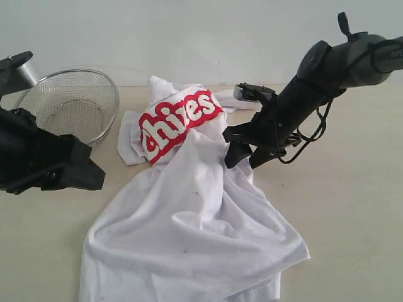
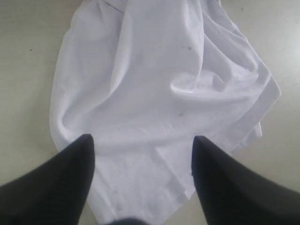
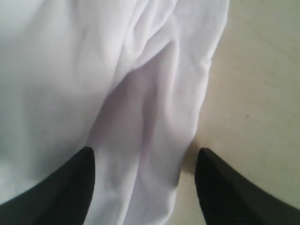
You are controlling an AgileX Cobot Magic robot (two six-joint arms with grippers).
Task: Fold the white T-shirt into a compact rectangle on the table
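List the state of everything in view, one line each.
white T-shirt: crumpled, unfolded, red lettering up, on the table.
wire-mesh bowl: empty, beside the shirt.
left gripper: open, holding nothing, over the shirt.
right gripper: open, holding nothing, at the shirt's edge.

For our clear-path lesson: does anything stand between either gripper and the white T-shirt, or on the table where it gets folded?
Nothing visible blocks the left gripper or right gripper, both open near the white T-shirt. A wire-mesh bowl sits on the table beside it.
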